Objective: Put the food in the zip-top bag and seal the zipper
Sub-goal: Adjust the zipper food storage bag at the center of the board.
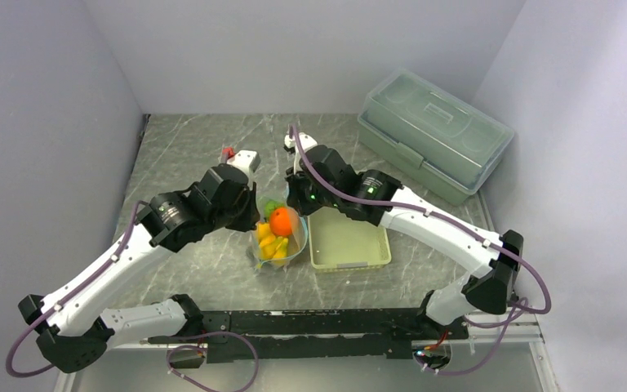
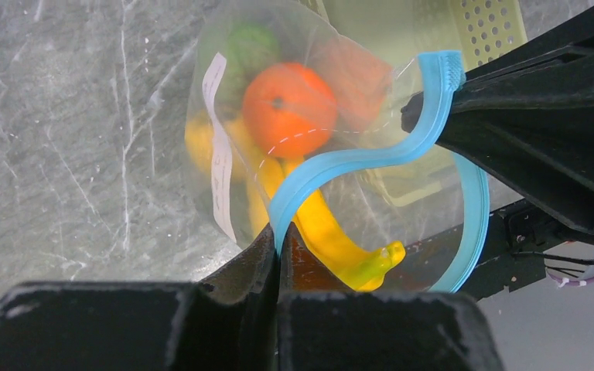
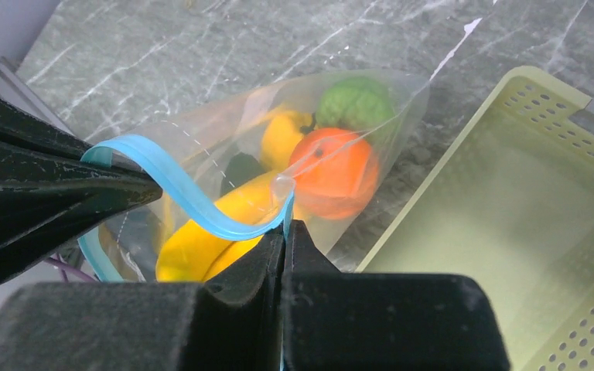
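The clear zip-top bag (image 1: 278,238) hangs between my two grippers, just left of the basket. It holds the food: an orange ball (image 2: 288,108), a bumpy green fruit (image 3: 356,100), yellow bananas (image 2: 332,236), a yellow-orange pepper (image 3: 282,135) and a dark avocado (image 3: 241,168). My left gripper (image 2: 278,236) is shut on one end of the light blue zipper (image 2: 356,162). My right gripper (image 3: 285,226) is shut on its other end. One zipper lip runs wavy between them. The other lip (image 2: 476,209) bows away, so the mouth gapes.
A pale green perforated basket (image 1: 349,241) stands right of the bag, with nothing visible inside it. A large translucent lidded box (image 1: 434,135) sits at the back right. The grey marble table (image 1: 188,147) has white walls on three sides.
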`<action>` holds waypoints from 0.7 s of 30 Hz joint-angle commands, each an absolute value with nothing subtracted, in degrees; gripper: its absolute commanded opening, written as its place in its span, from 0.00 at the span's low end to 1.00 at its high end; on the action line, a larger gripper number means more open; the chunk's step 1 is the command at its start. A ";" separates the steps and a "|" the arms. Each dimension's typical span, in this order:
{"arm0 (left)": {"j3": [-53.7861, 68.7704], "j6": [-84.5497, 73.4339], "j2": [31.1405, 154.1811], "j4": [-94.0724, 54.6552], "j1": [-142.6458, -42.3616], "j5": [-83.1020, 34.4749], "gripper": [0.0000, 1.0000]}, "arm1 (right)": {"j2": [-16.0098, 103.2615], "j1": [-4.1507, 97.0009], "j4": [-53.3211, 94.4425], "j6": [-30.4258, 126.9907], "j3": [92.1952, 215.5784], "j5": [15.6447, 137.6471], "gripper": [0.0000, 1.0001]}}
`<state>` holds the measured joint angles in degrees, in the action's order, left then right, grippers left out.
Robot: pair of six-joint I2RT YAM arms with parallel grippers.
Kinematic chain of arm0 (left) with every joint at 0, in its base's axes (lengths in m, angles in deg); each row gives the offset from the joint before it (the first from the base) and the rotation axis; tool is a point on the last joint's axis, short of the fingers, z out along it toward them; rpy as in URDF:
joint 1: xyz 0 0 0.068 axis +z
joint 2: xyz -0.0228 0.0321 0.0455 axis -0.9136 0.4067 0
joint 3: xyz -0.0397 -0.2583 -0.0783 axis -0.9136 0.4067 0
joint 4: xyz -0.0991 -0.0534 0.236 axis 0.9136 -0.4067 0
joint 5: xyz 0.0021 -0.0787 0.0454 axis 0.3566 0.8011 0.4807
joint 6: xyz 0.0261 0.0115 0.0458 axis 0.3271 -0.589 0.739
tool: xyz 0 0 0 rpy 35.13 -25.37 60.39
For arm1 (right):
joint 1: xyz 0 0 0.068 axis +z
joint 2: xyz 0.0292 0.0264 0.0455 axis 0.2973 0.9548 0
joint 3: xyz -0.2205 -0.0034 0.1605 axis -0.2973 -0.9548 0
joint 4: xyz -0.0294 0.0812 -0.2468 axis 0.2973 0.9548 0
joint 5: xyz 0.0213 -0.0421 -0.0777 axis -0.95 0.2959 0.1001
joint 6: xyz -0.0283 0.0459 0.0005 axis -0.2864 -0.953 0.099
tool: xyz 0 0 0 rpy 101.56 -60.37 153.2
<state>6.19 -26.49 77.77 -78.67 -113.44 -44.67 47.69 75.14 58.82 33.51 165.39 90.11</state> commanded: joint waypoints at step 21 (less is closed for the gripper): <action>-5.66 -17.76 79.89 -83.46 -112.18 -40.67 0.02 | 36.02 74.69 55.18 31.92 152.36 92.95 0.27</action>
<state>-3.23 -20.06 79.51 -83.79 -112.85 -42.36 40.98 74.84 56.72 32.05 155.57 89.87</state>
